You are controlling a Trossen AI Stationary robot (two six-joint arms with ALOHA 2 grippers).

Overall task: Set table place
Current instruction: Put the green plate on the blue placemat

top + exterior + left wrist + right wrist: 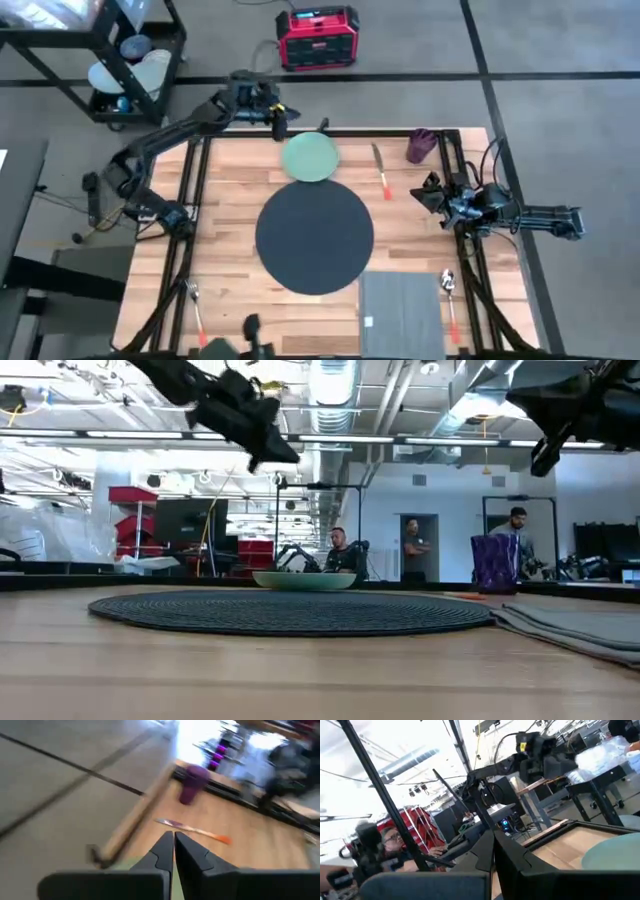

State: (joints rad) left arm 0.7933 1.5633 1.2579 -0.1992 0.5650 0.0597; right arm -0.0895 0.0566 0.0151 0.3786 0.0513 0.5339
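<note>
- The black cart (120,50) is standing off the table's far left corner, with pale things on its shelf.
- A fork with an orange handle (197,310) is lying near the left edge of the table (230,190), close to the near side.
- The left gripper (283,122) is hanging in the air over the far edge of the table, just beside the green plate. Its two fingers (162,852) are pressed together, and nothing is sitting between them.
- The big round dark placemat (314,237) is lying flat in the middle of the table.
- The pale green plate (310,157) is sitting just behind the placemat, on the far side. Its rim looks like it is touching the mat's far edge.
- A red box (317,37) is sitting on the floor past the far side of the table.
- A knife with an orange handle (381,170) is lying on the wood to the right of the plate.
- The grey folded napkin (400,312) is lying at the near edge, right of the placemat and just touching it.
- A purple cup (420,146) is standing near the far right corner.
- A spoon with an orange handle (450,300) is lying just right of the napkin.
- The right gripper (430,192) is waiting up over the right edge of the table. Its fingers (485,851) are closed together and are holding nothing.
- People (340,550) are showing far off in the room behind the table.
</note>
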